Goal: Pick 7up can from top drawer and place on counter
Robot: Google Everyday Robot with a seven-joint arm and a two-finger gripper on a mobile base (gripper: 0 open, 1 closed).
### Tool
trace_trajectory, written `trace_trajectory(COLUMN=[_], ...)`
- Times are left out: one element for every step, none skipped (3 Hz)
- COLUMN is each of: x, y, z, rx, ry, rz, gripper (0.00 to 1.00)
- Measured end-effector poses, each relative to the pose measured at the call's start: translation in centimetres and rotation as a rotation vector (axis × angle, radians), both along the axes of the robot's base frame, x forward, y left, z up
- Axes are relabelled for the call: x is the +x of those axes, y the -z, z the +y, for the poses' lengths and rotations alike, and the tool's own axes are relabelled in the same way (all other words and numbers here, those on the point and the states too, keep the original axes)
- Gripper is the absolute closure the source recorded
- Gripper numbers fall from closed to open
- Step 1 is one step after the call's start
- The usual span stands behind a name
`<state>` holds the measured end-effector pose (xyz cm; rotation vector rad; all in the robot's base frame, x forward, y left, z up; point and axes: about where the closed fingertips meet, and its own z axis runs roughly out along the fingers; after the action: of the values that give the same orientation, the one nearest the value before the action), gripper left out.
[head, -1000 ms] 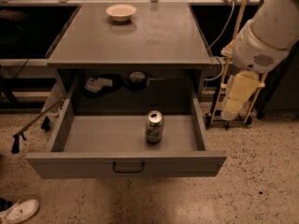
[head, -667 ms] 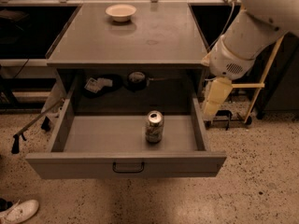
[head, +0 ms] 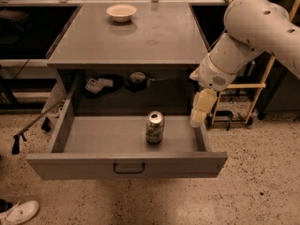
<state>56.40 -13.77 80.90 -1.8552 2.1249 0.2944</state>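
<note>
- We see that the end effector (head: 197, 120) has swung leftward and now hangs over the right wall of the top drawer (head: 70, 165); we cannot tell its grip state.
- The 7up can (head: 154, 127) stands upright mid-drawer, unmoved. We judge the approach has only begun.

My gripper (head: 197, 117) hangs below the counter's (head: 126, 41) front right corner, at the top drawer's (head: 126, 165) right wall; the 7up can (head: 155, 127) stands upright inside.

Can (head: 155, 126) in drawer (head: 93, 136), tool (head: 197, 119) to its right
</note>
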Motion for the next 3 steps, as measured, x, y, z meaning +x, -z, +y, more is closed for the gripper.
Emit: trace_trajectory(x=[1.6,5.8,8.4], y=[3.5,7.9,9.8], z=[1.7,5.6,8.2], rx=[0.087,0.206,0.261], ry=[-0.017,-0.044,-0.059], rz=[0.038,0.062,0.042], gripper=[0.0,0.0,0.0])
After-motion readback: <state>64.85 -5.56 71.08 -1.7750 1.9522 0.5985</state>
